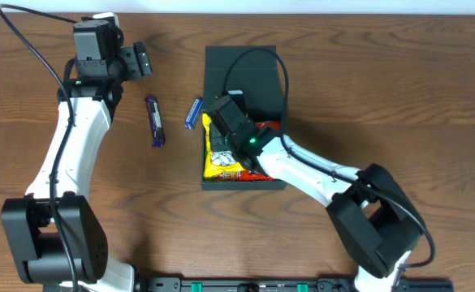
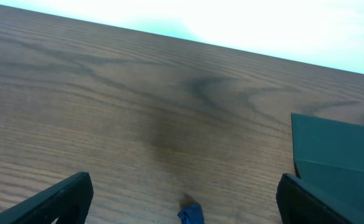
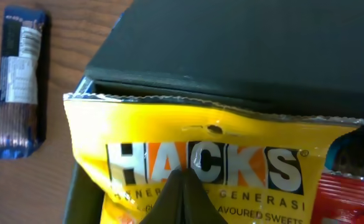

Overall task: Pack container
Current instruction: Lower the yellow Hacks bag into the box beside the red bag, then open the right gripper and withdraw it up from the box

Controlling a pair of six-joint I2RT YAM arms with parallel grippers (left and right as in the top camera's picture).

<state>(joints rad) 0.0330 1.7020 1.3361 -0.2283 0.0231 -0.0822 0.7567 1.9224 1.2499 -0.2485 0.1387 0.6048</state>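
Observation:
The dark teal-green container stands open at the table's middle, its flap lid laid back; the lid also shows in the right wrist view and the left wrist view. A yellow HACKS packet lies tilted in the container's left half, beside a red packet. My right gripper is over the container with its jaws together on the yellow packet. My left gripper is open and empty at the far left, above bare table.
A blue snack bar lies on the table left of the container. A second blue bar lies near the container's left wall and shows in the right wrist view. A blue wrapper tip shows between my left fingers.

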